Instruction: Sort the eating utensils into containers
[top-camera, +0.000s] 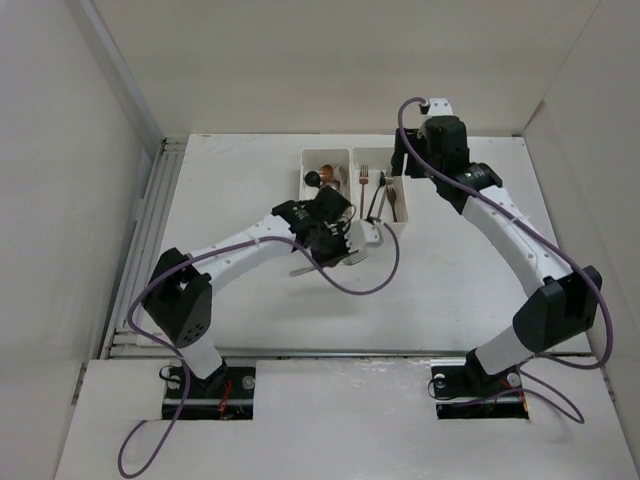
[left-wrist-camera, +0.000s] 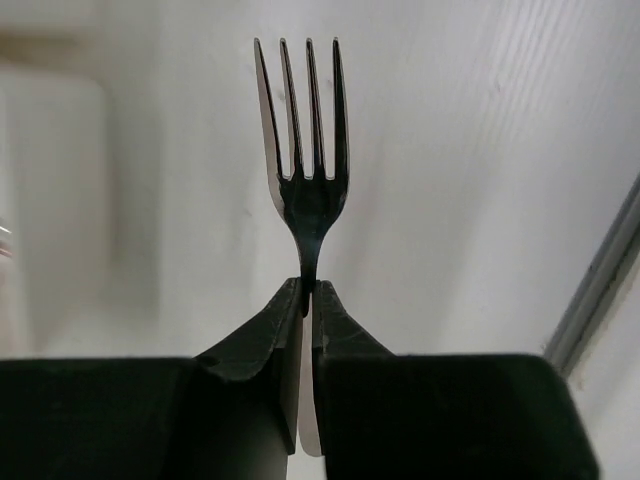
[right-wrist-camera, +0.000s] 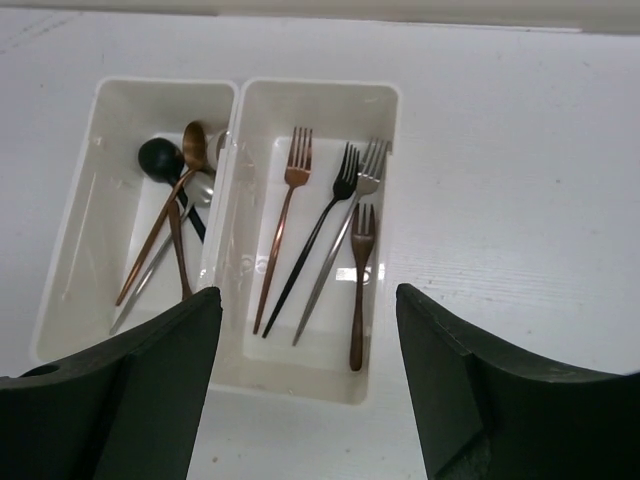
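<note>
Fork, silver and four-tined, is the piece in play. It is pinched at its neck in my left claw, whose jaws are closed tight on it. In the left wrist view its long axis runs straight out from the jaws, tines leading. The handle shows between and beyond my fingers. It is lifted clear of the worktop, not in either container.

From above, my left claw sits just short of the joined white bins, and the fork itself can be picked out there. The fork bin lies at about 1 o'clock from that claw, close by. The spoon bin lies nearer 12 o'clock. Both bins run lengthwise from 12 to 6.

My right wrist view shows four forks in the fork bin, lying along its length with tines at the far end. The spoon bin beside it holds black, copper and silver spoons.

My right claw stands open and empty above the far right corner of the bins. It is the nearer one to the fork bin, yet it carries nothing.

I judge the next move to be a short carry toward 1 o'clock, turning the fork to the bin's 12-to-6 line. My right claw may crowd that path.
</note>
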